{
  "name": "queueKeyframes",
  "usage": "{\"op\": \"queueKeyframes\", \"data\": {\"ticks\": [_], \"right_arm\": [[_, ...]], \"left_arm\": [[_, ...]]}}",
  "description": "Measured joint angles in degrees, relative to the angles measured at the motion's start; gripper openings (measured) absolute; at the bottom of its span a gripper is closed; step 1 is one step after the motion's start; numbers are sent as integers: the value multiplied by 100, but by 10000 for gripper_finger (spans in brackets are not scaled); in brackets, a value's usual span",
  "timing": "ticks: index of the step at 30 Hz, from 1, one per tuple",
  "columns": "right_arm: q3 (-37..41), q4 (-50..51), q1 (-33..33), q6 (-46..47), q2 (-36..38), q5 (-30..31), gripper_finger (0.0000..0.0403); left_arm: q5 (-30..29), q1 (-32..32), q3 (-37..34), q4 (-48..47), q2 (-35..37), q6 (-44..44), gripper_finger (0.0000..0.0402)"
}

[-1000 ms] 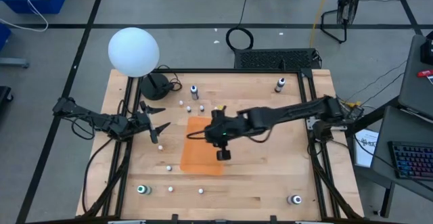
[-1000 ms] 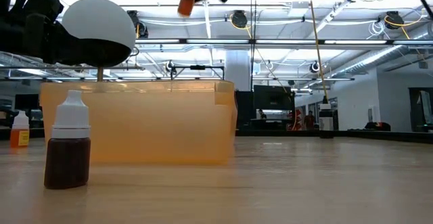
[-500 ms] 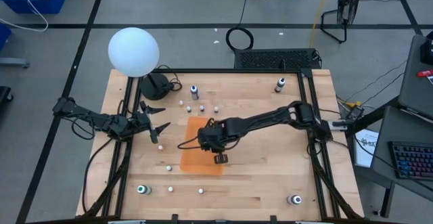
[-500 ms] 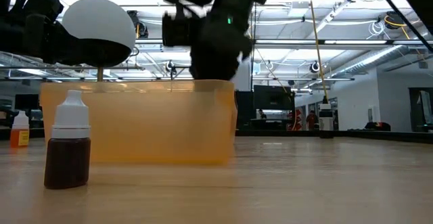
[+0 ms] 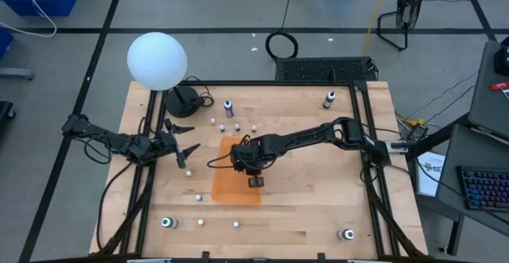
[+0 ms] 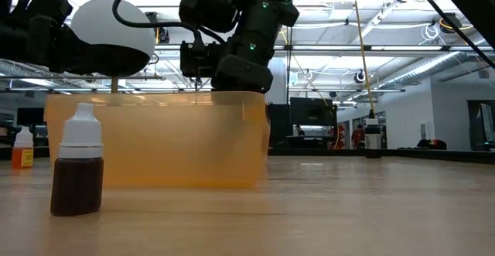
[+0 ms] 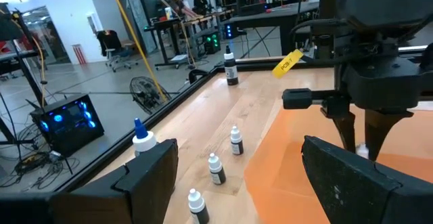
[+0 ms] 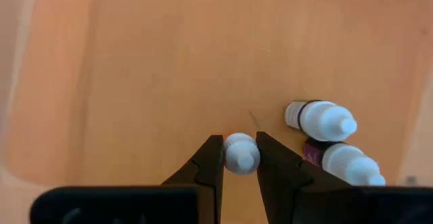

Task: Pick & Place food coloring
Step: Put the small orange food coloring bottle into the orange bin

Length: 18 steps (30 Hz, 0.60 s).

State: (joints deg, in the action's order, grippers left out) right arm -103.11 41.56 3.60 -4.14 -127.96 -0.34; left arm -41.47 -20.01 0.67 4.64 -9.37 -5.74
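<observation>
My right gripper (image 8: 241,158) reaches down into the orange tray (image 5: 231,190) in the middle of the table and is shut on a small food coloring bottle with a white cap (image 8: 241,152). Two more small bottles (image 8: 319,120) (image 8: 342,161) stand upright on the tray floor beside it. A brown bottle (image 6: 77,171) stands upright on the table before the tray (image 6: 158,144). Other tiny bottles (image 7: 235,141) (image 7: 215,168) stand upright beyond the tray. My left gripper (image 5: 183,140) waits open near the table's left edge. My right gripper pinches the small bottle between its two fingers (image 8: 210,162), one on each side of the white cap (image 8: 241,144). The fingers come from above, pointing down (image 7: 358,126). The bottle stands upright in the hold; whether its base rests on the tray floor is hidden.
A large white globe (image 5: 157,59) on a dark stand sits at the far left corner. Taller bottles stand near the table's corners (image 5: 328,99) (image 5: 167,222) (image 5: 347,233), another near the far edge (image 5: 228,108). Bare wood lies to the right of the tray.
My right gripper, carrying the small bottle, has come down from high above the table into the orange tray and shifted a little toward the table's left. It has stayed shut on the bottle.
</observation>
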Motion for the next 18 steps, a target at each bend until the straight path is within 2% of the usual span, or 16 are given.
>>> {"op": "queueKeyframes", "data": {"ticks": [2,10,18], "right_arm": [[1,-9,2,33,0,12,61],[40,35,4,48,-42,41,130],[24,97,24,345,66,26,138]], "left_arm": [[0,0,0,0,0,0,310],[0,0,0,-2,0,0,310],[0,0,0,-4,0,0,310]]}}
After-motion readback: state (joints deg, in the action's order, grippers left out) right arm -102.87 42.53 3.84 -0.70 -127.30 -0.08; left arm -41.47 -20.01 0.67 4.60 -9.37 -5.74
